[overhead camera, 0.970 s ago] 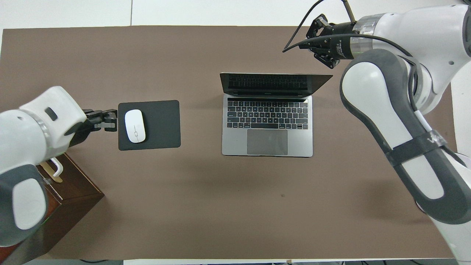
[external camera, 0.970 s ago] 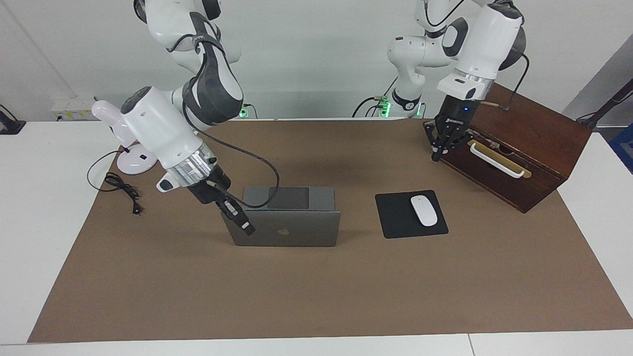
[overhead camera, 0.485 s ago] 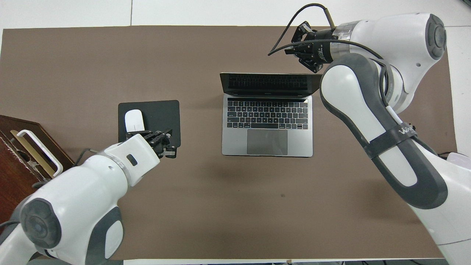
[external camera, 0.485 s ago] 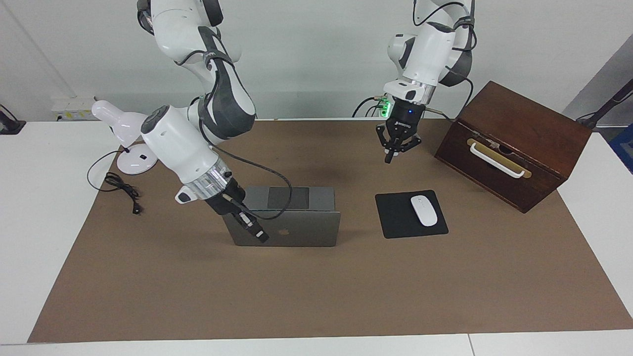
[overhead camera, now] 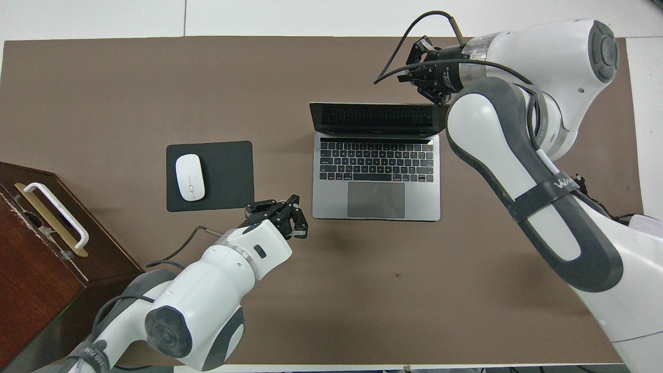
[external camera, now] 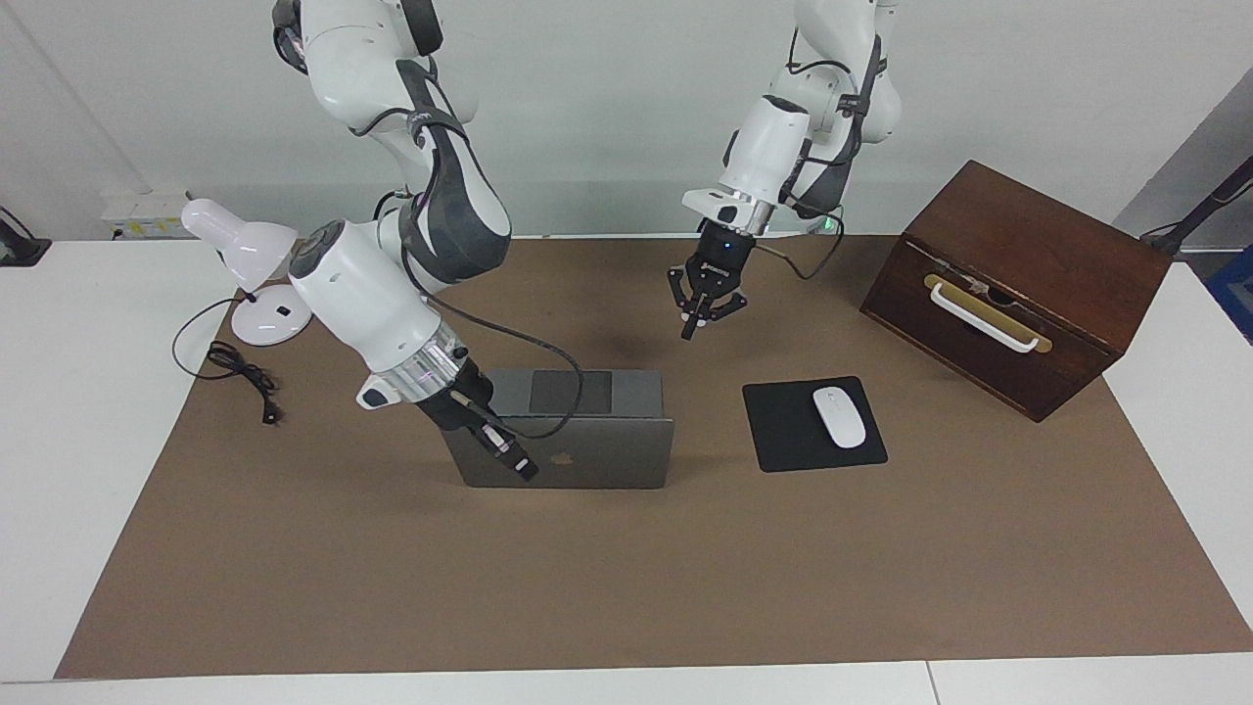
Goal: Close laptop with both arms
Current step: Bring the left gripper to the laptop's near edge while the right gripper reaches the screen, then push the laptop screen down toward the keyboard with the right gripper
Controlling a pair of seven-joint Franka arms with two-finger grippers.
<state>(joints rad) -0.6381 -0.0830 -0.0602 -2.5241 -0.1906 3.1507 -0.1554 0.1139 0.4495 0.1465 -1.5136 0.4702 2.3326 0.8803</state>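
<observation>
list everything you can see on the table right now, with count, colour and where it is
thin silver-grey metal laptop: 1, silver-grey, open, mid-table on the brown mat
black square mousepad: 1, black, beside the laptop toward the left arm's end
white oval mouse: 1, white, on the mousepad
dark brown wooden box with a white handle: 1, dark brown, at the left arm's end
small white desk lamp: 1, white, at the right arm's end
black power cable: 1, black, coiled on the mat beside the lamp
brown table mat: 1, brown, covering most of the white table
right gripper: 1, black, at the laptop's lid
left gripper: 1, black, raised over the mat beside the laptop
</observation>
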